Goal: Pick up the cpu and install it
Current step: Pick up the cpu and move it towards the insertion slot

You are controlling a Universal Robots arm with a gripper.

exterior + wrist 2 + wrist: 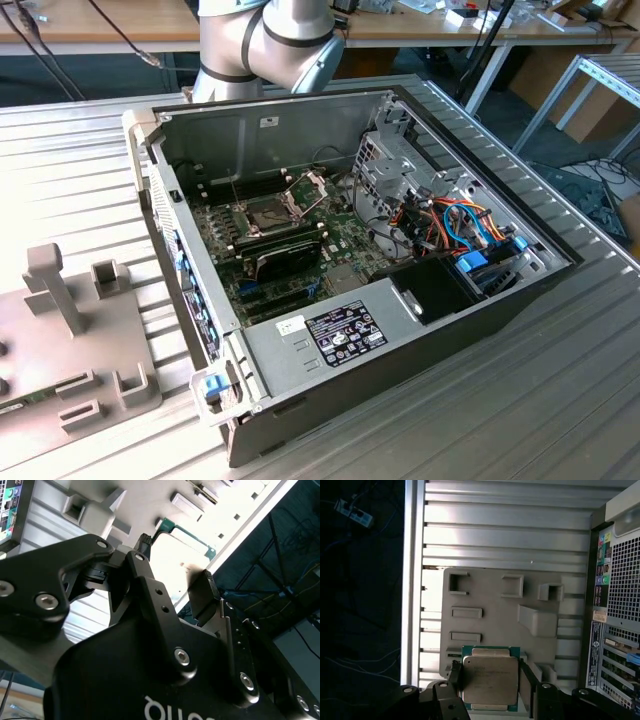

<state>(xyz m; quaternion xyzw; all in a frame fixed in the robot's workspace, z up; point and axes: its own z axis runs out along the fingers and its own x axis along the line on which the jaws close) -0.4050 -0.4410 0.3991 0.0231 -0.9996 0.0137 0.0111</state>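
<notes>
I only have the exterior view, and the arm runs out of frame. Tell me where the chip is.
Observer: In the first wrist view the chip is held metal top up between the gripper's fingers, above the grey holder plate.
Operator: Give me the tool's position.
Observer: In that same view the tool is right at the chip, over the plate.
Operator: Tell me what sits beside the plate.
Observer: The computer case stands apart from the plate, its vented back panel with ports turned toward it.
</notes>
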